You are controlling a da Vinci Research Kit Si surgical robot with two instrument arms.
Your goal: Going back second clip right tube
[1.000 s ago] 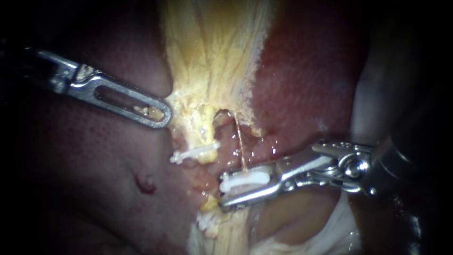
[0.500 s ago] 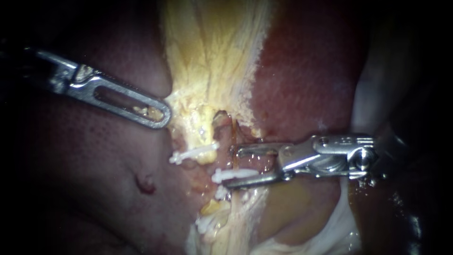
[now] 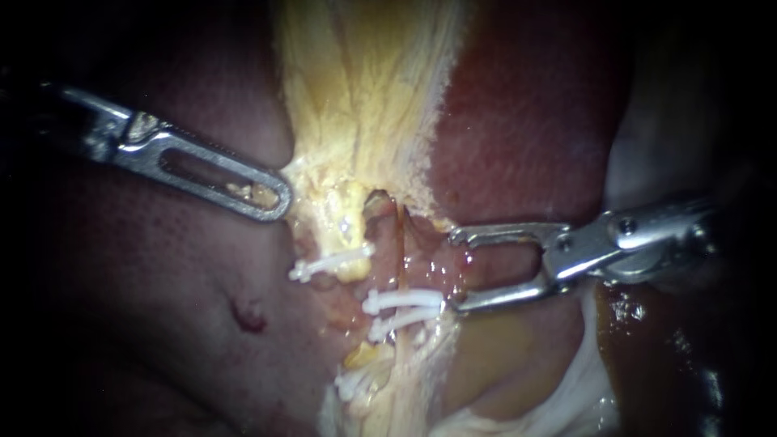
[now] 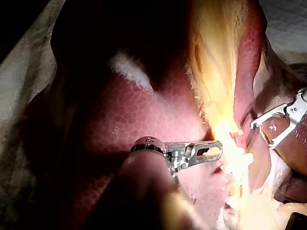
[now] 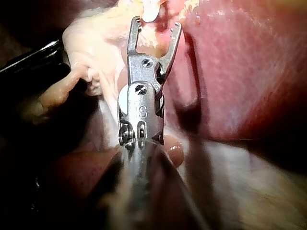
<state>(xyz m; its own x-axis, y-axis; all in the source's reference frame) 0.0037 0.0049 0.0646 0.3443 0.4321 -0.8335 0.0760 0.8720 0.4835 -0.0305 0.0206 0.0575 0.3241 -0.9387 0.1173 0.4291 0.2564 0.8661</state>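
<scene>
— What has moved?
— The right instrument [image 3: 456,271], a slim steel shaft ending in two slotted jaws, has drawn back toward the right. A second ago it carried the white plastic clip [image 3: 402,301]. Now its jaws stand apart and empty, their tips just beside the clip's end.

— Where is the clip, in the endoscope view?
— It is closed across the thin tan right tube [image 3: 399,247], just above another white clip [image 3: 398,324]. A third white clip [image 3: 332,263] sits apart, further left. The left instrument [image 3: 273,197], steel with a long window, is clenched on the pale yellow fatty tissue [image 3: 364,97] beside the dark red liver [image 3: 526,121].

— And the left wrist view?
— It shows the same grasp by the left instrument [image 4: 217,149]. Glare hides the clips. The right instrument [image 4: 263,135] gapes nearby.

— The right wrist view?
— The right instrument [image 5: 156,25] has its open jaws either side of the clip [image 5: 149,14], which lies just ahead.

— What could go wrong?
— I judge that a sideways swing this close could catch a jaw tip on the clip or the tube and drag it. A slackening left grasp would let the tissue sag.
</scene>
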